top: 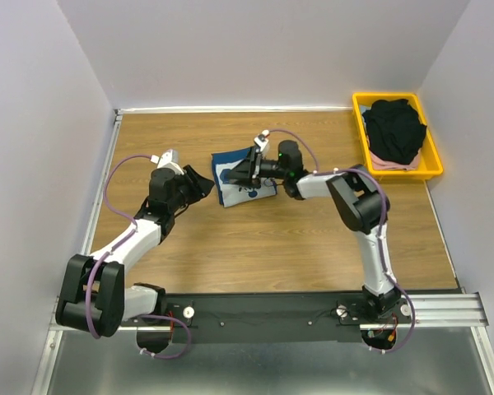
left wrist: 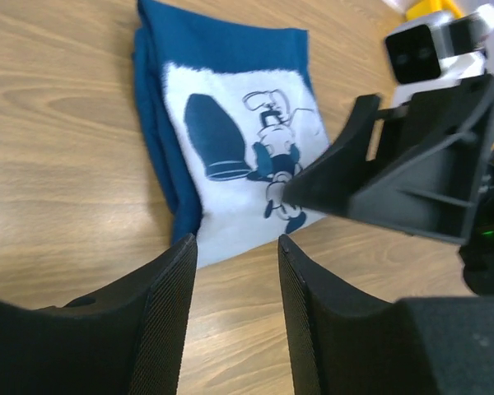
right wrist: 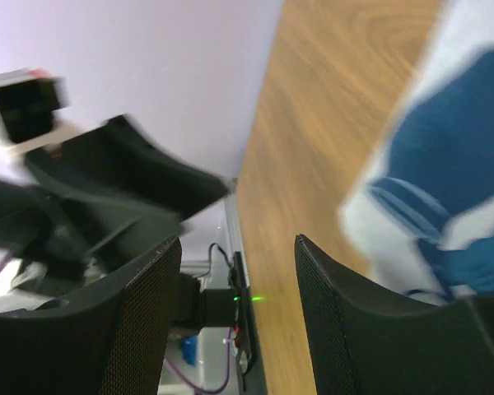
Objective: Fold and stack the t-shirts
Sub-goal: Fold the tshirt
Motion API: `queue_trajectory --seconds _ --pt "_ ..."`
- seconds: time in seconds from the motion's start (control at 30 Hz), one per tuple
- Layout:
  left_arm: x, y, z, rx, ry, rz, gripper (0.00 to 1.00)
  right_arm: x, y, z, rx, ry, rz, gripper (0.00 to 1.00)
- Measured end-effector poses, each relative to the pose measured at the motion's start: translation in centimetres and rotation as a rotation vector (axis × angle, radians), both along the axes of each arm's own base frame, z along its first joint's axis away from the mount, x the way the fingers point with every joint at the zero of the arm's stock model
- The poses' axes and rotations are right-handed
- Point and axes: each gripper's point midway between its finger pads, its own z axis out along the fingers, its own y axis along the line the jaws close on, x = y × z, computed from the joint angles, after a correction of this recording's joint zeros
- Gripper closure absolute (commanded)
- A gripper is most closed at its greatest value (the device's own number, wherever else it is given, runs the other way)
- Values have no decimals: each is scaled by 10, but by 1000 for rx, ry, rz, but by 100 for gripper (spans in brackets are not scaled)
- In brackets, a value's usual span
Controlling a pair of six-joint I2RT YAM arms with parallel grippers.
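At centre frame, a folded navy t-shirt [top: 230, 179] is laid on the tabletop [top: 313, 239], just beside the released left claw [left wrist: 237, 243] and partly hidden under the released right claw [right wrist: 239, 240]. At upper right, a pink t-shirt [top: 380, 163] is nearly covered by a black t-shirt [top: 395, 127].

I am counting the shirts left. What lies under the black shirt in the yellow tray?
Under the black t-shirt, pale pink cloth shows at the near end of the yellow tray. Most of it is covered; anything further beneath is hidden.
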Motion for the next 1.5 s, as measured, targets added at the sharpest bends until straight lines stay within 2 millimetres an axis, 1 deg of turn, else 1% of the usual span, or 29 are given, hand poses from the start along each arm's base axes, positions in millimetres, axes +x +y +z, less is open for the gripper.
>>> queue_trajectory --seconds 0.03,0.07,0.13,0.17,0.27,0.4,0.43,0.5,0.53,0.6,0.67,0.7,0.73,0.77,0.8,0.83,0.87,0.93,1.0,1.03,1.07,1.13,1.2,1.43,1.5 --pt "-1 1 -2 9 7 2 44 -2 5 -10 -7 22 1 36" --pt "-2 2 -5 19 15 4 41 -4 10 -27 -21 53 -2 36" --pt "-4 5 -8 36 26 7 40 -6 14 -60 -54 132 -18 36" --pt "-5 6 -9 44 30 8 40 -7 14 -66 -49 148 -18 36" --pt "-6 7 -11 56 35 6 39 -3 15 -62 -28 131 -31 36" --pt "-5 7 -12 64 35 2 40 -3 15 -60 -32 124 -31 36" --pt "-3 6 -10 66 34 1 39 -3 15 -58 -40 121 -30 36" --pt "2 5 -12 74 40 -2 34 -3 13 -54 -62 112 -34 36" --pt "6 4 -13 77 45 -4 34 -3 11 -52 -75 109 -37 36" --pt "16 1 -21 86 70 -8 33 1 6 -37 -87 75 -51 36" --pt "23 -1 -29 95 93 -12 33 7 -4 -15 -85 27 -72 36" --pt "26 -1 -33 98 107 -13 33 12 -13 -1 -84 -6 -88 36" --pt "29 -3 -39 102 122 -15 33 15 -19 5 -83 -25 -100 36" --pt "32 -4 -44 107 138 -18 34 22 -30 15 -80 -54 -124 36" --pt "36 -6 -49 111 151 -21 35 27 -41 19 -83 -71 -145 36" --pt "39 -7 -52 113 161 -24 40 31 -49 20 -87 -79 -161 36" --pt "40 -9 -57 117 174 -28 43 36 -58 19 -92 -81 -180 36" --pt "43 -12 -66 124 197 -37 47 44 -76 5 -116 -64 -213 36" --pt "46 -16 -76 129 224 -52 50 46 -92 -19 -152 -21 -236 36" --pt "46 -18 -80 130 234 -57 50 44 -95 -29 -168 2 -238 36" --pt "46 -20 -89 133 254 -65 50 42 -97 -39 -182 20 -238 36" --pt "42 -23 -102 137 290 -74 50 33 -100 -64 -217 71 -227 36" --pt "44 -25 -101 130 286 -80 50 26 -101 -78 -234 97 -221 36" --pt "43 -26 -102 130 289 -84 50 26 -104 -76 -243 71 -218 36" --pt "43 -27 -102 128 292 -88 54 24 -108 -74 -282 67 -213 36"
